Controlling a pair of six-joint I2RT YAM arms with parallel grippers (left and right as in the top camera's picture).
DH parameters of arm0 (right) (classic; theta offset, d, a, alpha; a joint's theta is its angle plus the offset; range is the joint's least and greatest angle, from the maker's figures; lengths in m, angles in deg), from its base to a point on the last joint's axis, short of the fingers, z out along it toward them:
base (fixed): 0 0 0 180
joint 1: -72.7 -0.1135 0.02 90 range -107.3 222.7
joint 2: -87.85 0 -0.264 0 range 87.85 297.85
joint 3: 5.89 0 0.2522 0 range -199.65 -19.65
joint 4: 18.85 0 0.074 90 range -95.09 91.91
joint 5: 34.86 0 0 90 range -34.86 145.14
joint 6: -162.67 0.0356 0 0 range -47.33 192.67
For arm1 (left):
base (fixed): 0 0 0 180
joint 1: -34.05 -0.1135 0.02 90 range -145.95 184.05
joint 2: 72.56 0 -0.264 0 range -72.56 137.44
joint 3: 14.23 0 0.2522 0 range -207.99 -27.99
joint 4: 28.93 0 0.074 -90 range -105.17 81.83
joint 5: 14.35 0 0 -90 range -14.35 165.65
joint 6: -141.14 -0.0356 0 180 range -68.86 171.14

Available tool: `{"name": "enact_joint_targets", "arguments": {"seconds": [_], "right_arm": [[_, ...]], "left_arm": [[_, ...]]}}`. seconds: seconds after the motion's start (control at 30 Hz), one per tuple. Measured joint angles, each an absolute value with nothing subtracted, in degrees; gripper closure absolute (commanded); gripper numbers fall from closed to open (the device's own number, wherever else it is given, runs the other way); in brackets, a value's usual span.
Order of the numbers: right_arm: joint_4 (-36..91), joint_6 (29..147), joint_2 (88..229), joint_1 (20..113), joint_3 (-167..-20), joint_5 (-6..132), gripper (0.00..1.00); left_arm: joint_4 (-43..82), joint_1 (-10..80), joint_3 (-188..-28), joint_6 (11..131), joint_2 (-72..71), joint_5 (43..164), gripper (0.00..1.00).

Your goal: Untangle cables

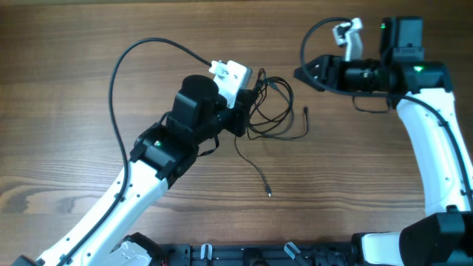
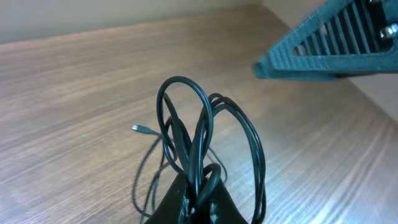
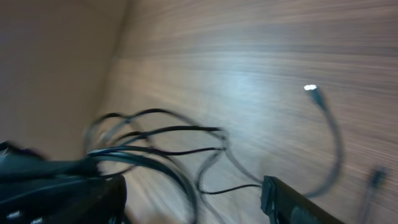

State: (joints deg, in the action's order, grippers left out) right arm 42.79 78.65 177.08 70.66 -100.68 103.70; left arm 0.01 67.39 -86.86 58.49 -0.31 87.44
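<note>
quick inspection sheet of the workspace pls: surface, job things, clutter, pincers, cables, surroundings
surface: wooden table, bare wood grain
job's things: cables, thin black loops bunched mid-table; one plug end trails loose toward the near edge
clutter: nothing seen
grippers: left pincer shut on the cables, loops standing up from it; right pincer just beside the bundle, opening unclear, its wrist view blurred
cables: thicker left arm lead arcs over the table; right arm lead loops at the wrist
surroundings: black fixture along the near edge
</note>
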Motion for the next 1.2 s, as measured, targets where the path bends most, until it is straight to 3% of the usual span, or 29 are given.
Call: {"name": "enact_joint_targets", "arguments": {"seconds": [0.1, 0.3, 0.4, 0.43, 0.67, 0.83, 0.9, 0.93, 0.97, 1.0, 1.07, 1.2], "right_arm": [[40.4, 77.9, 177.1, 65.9, -100.7, 105.4, 0.53], [39.3, 85.3, 177.1, 60.5, -100.7, 95.4, 0.59], [38.6, 86.0, 177.2, 58.7, -100.7, 94.4, 0.92], [38.5, 86.3, 177.2, 58.5, -100.7, 94.3, 0.96], [45.5, 88.3, 179.2, 58.6, -100.8, 85.9, 0.95], [46.8, 89.1, 180.3, 58.6, -100.7, 84.0, 0.96], [47.2, 89.1, 180.3, 58.6, -100.7, 83.1, 0.79], [47.2, 88.9, 180.3, 59.2, -100.7, 82.9, 0.54], [47.2, 87.9, 180.3, 60.1, -100.7, 83.2, 0.35], [47.1, 86.2, 180.3, 61.7, -100.7, 84.4, 0.26], [46.5, 79.7, 180.2, 65.6, -100.7, 90.2, 0.21], [44.9, 68.5, 179.1, 69.0, -100.6, 104.8, 0.25]], "left_arm": [[-0.3, 67.4, -86.9, 57.4, 1.1, 90.0, 0.96], [-0.3, 67.6, -86.9, 57.2, 1.2, 92.8, 0.96], [-0.2, 68.4, -86.9, 56.2, 1.2, 93.2, 0.96], [-0.2, 68.6, -86.9, 56.0, 1.2, 93.4, 0.96], [-8.6, 68.6, -86.8, 55.7, 1.4, 93.3, 0.96], [-9.6, 68.6, -86.8, 58.2, -0.8, 86.0, 0.96], [-9.6, 68.6, -86.8, 60.8, -1.3, 80.7, 0.96], [-9.3, 68.6, -86.8, 61.9, -1.3, 79.2, 0.96], [-8.1, 68.6, -86.8, 62.7, -1.3, 78.0, 0.96], [-6.4, 68.6, -86.9, 62.7, -1.3, 77.6, 0.96], [-2.1, 68.6, -87.0, 60.6, -1.3, 79.3, 0.96], [1.1, 68.6, -87.0, 56.1, -1.3, 85.1, 0.96]]}}
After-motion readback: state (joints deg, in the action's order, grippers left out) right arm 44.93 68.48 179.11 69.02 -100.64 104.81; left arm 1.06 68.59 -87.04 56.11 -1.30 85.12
